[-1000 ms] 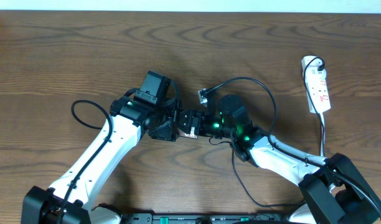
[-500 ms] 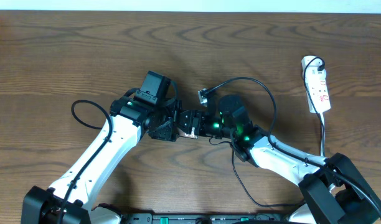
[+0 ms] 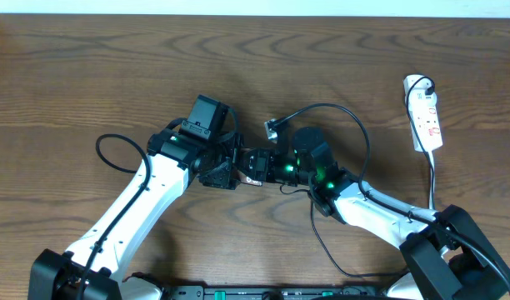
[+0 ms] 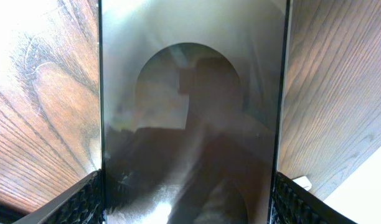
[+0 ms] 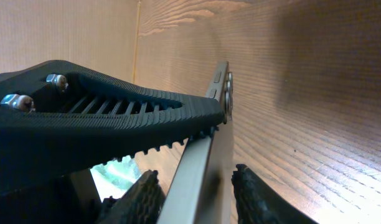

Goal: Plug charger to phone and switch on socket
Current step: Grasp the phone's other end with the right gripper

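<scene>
Overhead, the phone [image 4: 190, 124] is nearly hidden mid-table, clamped edgewise by the left gripper [image 4: 187, 202]. Whether the right gripper [image 3: 259, 165] grips it I cannot tell; the right wrist camera lies at its one o'clock.

**The phone [image 4: 190, 74] held by its long edges in the left gripper [image 4: 189, 202]**

The glossy dark slab fills the middle of our view from top to bottom. Its face is turned to us and mirrors a rounded arch with dark, blocky forms inside (we cannot tell what they are). The ribbed black pads [image 4: 84, 200] show in the picture's two lower corners, each pressed against one side edge of the phone. The brown wood-grain table [image 4: 340, 81] runs down both sides, washed out by glare at the upper left. A small pale object [image 4: 301, 182] lies on the wood just beside the right-hand pad, too small for us to identify.
</scene>
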You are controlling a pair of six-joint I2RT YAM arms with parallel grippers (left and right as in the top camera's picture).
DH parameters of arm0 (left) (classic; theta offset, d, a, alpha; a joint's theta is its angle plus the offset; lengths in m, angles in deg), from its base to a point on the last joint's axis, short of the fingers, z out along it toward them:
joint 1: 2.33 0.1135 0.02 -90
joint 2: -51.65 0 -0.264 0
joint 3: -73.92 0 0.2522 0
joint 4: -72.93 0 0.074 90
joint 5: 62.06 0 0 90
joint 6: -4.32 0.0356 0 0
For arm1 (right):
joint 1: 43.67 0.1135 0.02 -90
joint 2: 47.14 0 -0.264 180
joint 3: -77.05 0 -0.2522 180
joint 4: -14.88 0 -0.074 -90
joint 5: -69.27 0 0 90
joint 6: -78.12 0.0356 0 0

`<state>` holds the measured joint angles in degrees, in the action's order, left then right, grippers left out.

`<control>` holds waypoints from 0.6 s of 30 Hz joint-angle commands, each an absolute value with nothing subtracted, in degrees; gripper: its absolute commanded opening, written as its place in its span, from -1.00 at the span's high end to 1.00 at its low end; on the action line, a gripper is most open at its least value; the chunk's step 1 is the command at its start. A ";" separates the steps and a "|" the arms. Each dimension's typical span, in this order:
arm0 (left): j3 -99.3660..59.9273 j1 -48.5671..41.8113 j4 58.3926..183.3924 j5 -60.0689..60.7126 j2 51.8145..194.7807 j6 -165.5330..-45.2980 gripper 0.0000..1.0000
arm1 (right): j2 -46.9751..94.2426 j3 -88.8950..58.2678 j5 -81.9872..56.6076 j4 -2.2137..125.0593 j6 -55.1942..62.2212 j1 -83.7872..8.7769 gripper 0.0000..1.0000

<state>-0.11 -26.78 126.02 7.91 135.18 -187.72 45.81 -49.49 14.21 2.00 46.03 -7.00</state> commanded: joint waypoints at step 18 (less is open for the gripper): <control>-0.68 -27.50 125.56 3.10 134.98 -188.20 0.85 | 45.85 -48.70 13.68 1.92 45.70 -6.06 0.78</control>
